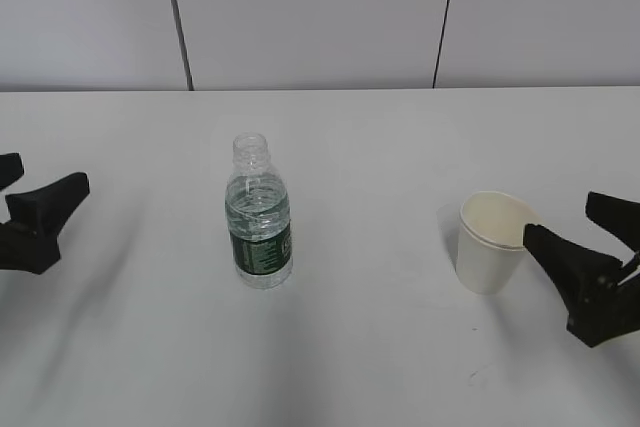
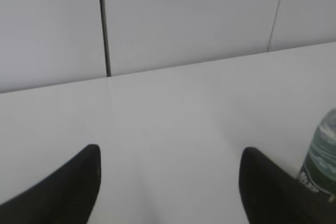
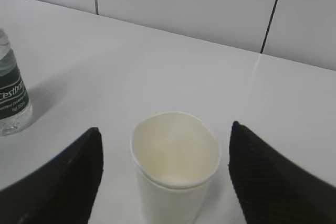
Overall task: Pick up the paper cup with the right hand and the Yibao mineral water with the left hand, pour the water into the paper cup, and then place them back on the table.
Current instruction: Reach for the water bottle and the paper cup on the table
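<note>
The paper cup (image 1: 490, 242) stands upright on the white table (image 1: 380, 147), right of centre. It also shows in the right wrist view (image 3: 176, 169), empty, between the two spread fingers. My right gripper (image 1: 565, 222) is open just right of the cup, not touching it; in its wrist view the gripper (image 3: 165, 135) frames the cup. The capless Yibao mineral water bottle (image 1: 259, 215) stands upright left of centre, partly filled. My left gripper (image 1: 45, 187) is open and empty at the far left, well apart from the bottle, which shows at the right edge of the left wrist view (image 2: 321, 158).
A white panelled wall (image 1: 320, 17) with dark seams runs along the table's far edge. The bottle also shows at the left edge of the right wrist view (image 3: 11, 100).
</note>
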